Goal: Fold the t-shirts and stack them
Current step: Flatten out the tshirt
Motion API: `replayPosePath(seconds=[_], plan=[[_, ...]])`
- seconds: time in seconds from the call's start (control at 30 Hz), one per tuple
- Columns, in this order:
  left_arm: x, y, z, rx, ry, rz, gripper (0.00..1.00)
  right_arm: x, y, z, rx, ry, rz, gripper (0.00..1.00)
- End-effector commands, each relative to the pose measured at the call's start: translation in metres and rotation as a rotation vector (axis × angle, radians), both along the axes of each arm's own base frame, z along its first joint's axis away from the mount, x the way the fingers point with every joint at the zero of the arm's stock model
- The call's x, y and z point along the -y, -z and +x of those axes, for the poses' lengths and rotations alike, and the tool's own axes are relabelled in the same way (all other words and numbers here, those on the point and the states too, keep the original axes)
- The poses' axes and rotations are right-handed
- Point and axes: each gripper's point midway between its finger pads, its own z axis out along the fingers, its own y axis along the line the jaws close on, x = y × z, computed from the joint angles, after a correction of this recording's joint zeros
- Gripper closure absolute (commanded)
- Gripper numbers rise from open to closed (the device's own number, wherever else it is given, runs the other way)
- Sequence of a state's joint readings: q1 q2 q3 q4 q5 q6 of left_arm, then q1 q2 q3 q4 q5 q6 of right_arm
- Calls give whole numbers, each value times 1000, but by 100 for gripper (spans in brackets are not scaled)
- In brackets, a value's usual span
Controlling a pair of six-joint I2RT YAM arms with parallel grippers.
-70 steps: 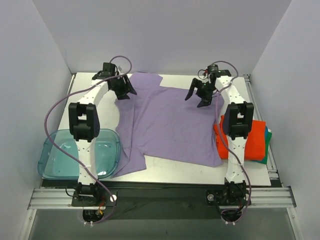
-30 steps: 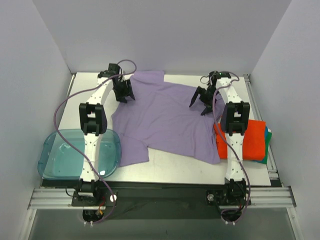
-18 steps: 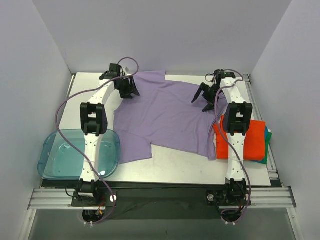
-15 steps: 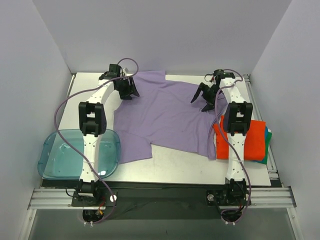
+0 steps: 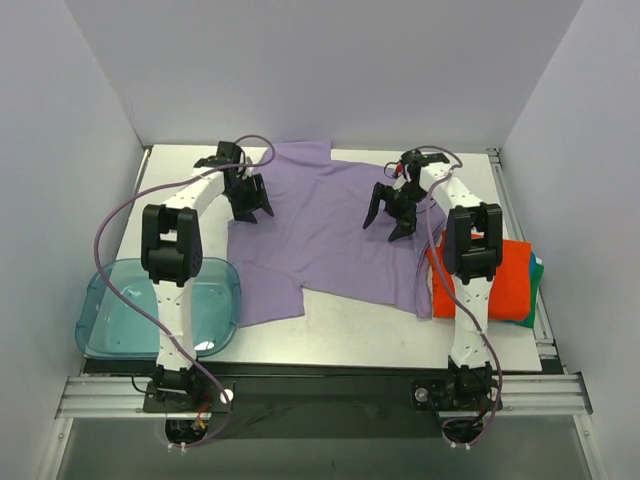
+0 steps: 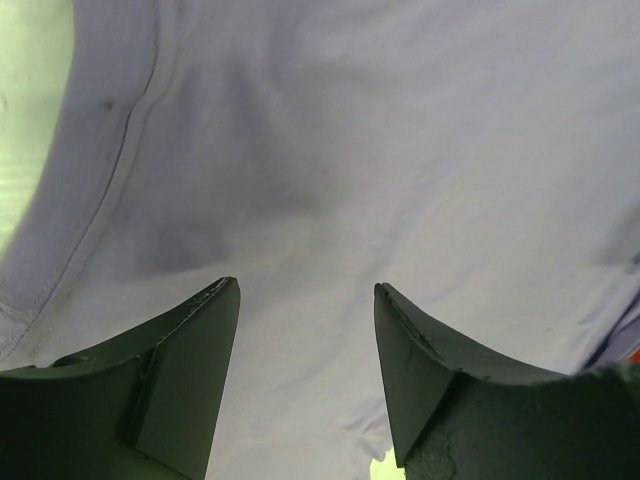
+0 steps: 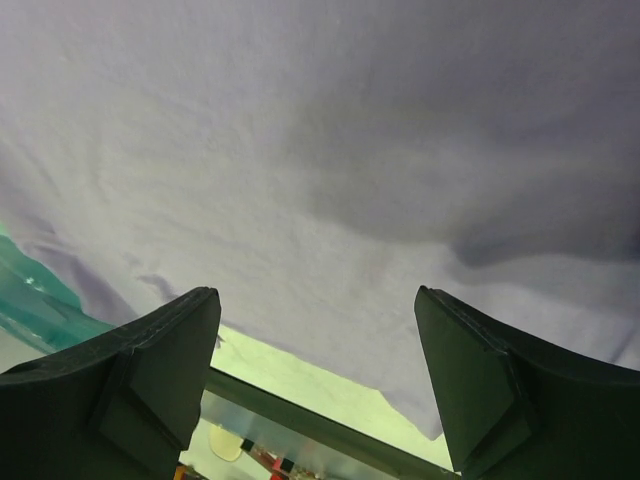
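A lavender-purple t-shirt (image 5: 330, 230) lies spread flat across the middle of the table, its collar end toward the left. My left gripper (image 5: 254, 212) hovers open over the shirt's left side; in the left wrist view the purple cloth (image 6: 350, 150) fills the frame behind the empty gripper (image 6: 305, 285). My right gripper (image 5: 381, 228) hangs open above the shirt's right half, and the right wrist view shows cloth (image 7: 300, 150) beyond the empty gripper (image 7: 315, 292). A folded orange-red t-shirt (image 5: 510, 280) rests at the right edge on a green-teal one (image 5: 538, 272), of which only an edge shows.
A translucent blue tray (image 5: 160, 305) sits at the near left corner, partly off the white table (image 5: 360, 340); its edge (image 7: 30, 300) shows in the right wrist view. Grey walls close in the back and both sides.
Both grippers have come away from the shirt's far edge toward the near side, now over its body. The purple shirt, dragged back earlier, lies still over the last half second.
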State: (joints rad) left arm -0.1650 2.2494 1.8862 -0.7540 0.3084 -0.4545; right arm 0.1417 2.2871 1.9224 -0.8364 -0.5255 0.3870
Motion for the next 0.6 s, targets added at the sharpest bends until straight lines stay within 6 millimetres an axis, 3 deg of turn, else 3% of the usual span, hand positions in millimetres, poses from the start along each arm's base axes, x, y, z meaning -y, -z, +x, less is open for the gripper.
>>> replayPosePath(seconds=[0.0, 0.27, 0.43, 0.47, 0.57], plan=[[-9, 14, -13, -60, -11, 38, 33, 3, -5, -19, -22, -23, -46, 19], [-13, 44, -10, -109, 2, 71, 33, 13, 22, -16, -81, 19, -110, 19], [-20, 55, 17, -95, -12, 88, 33, 23, 34, 7, -79, 66, -134, 19], [-20, 65, 18, -113, -10, 87, 33, 25, 41, 8, -103, 77, -137, 19], [-13, 51, 46, -34, 3, 55, 33, 29, 38, 24, -85, 101, -134, 19]])
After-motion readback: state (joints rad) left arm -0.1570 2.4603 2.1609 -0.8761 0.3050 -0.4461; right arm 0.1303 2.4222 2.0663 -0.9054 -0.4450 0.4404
